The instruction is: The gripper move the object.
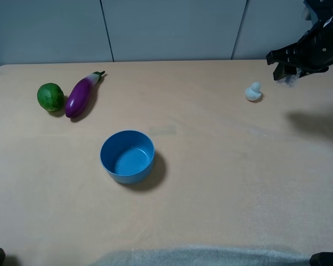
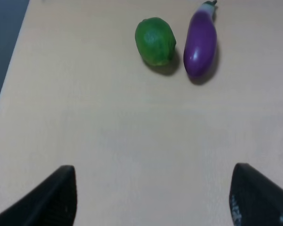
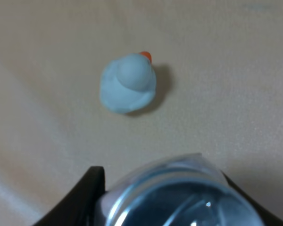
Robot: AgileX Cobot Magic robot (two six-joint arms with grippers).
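At the far right of the exterior high view my right gripper point(image 1: 286, 72) hangs above the table, shut on the object point(image 1: 290, 80), a small clear shaker. The right wrist view shows the object's point(image 3: 179, 197) clear body and shiny cap pinched between two dark fingers point(image 3: 87, 190), just short of the pale duck figure point(image 3: 128, 82). The left gripper point(image 2: 151, 200) stands open over bare table, nothing between its dark fingers point(image 2: 54, 200); in the exterior high view it is out of view.
A blue bowl point(image 1: 127, 155) sits near the table's middle. A green round fruit point(image 1: 50, 97) and a purple eggplant point(image 1: 81, 95) lie side by side at the back left. The pale duck figure point(image 1: 253, 92) stands at the back right.
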